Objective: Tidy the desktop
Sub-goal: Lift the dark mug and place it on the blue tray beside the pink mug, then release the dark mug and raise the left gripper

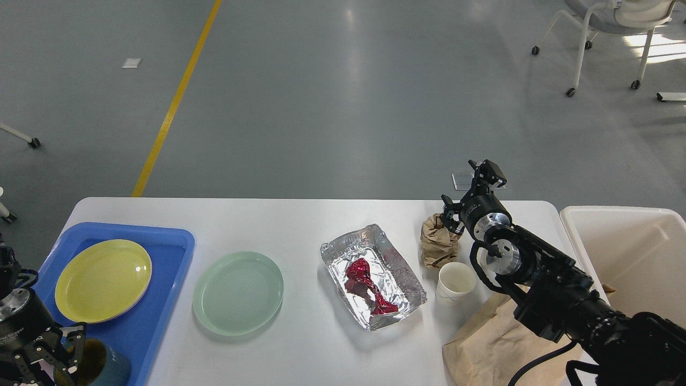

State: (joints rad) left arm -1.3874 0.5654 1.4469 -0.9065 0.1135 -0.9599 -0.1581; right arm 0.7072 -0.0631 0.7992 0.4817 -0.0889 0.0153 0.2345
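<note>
The white desktop [300,225] holds a pale green plate [238,292], a foil tray [399,268] with a red wrapper [367,287] in it, a white paper cup [455,283], a crumpled brown paper ball [438,242] and a flat brown paper bag [496,343]. My left gripper [56,356] is at the bottom left corner, partly open at the rim of a blue cup [104,367] over the blue tray's near end. My right gripper [467,188] is open and empty, just behind and above the paper ball.
A blue tray [166,289] at the left end carries a yellow plate [103,280]. A cream-white bin [632,252] stands off the desktop's right end. A wheeled chair [611,32] is far back right on the grey floor.
</note>
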